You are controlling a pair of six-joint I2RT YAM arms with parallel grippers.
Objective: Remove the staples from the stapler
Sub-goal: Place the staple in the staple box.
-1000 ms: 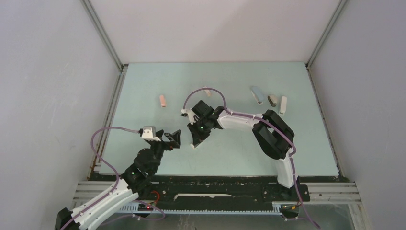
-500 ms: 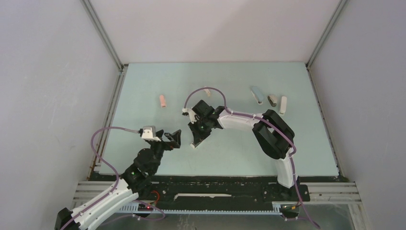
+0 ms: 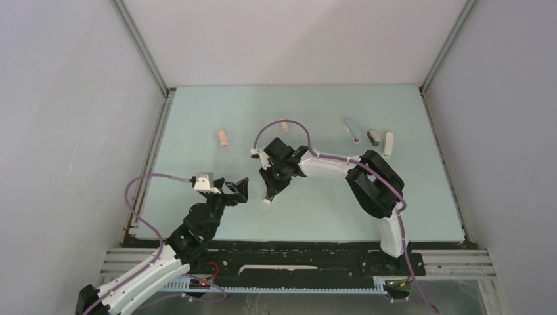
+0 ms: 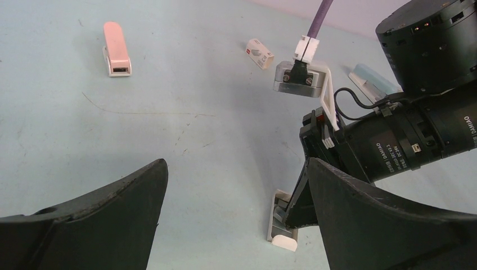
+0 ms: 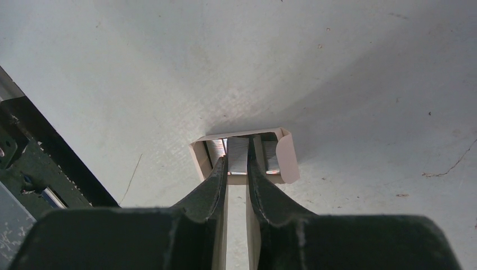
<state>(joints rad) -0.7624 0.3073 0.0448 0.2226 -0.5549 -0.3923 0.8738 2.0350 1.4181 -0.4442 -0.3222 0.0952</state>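
1. From the top camera, we are looking down on a pale green table (image 3: 328, 216) with two arms bolted at its near edge.
   - The right arm is bending in toward the middle of the table. Its right hand (image 3: 269, 190) is pointing down onto a white stapler (image 3: 267, 199) lying on the table.
   - The left hand (image 3: 238, 190) is hovering just left of that stapler, with its fingers spread apart.
   - A pink stapler (image 3: 224, 138) is lying farther back on the left.
   - A blue stapler (image 3: 353, 129), a grey one (image 3: 374, 136) and another white one (image 3: 389, 143) are lying in a row at the back right.
2. From the left wrist camera, we are seeing the left hand's two dark fingers standing wide apart with nothing between them.
   - Beyond them the right hand is gripping the white stapler, which is touching the table.
   - The pink stapler and a small white box (image 4: 259, 53) are resting well behind it.
3. From the right wrist camera, we are seeing the right hand's fingers drawn close together.
   - They are pinching the shiny grey metal middle of the opened white stapler.
   - That strip seems to be the staples (image 5: 238, 154), sitting in the stapler's channel, though we cannot tell them from the rail.
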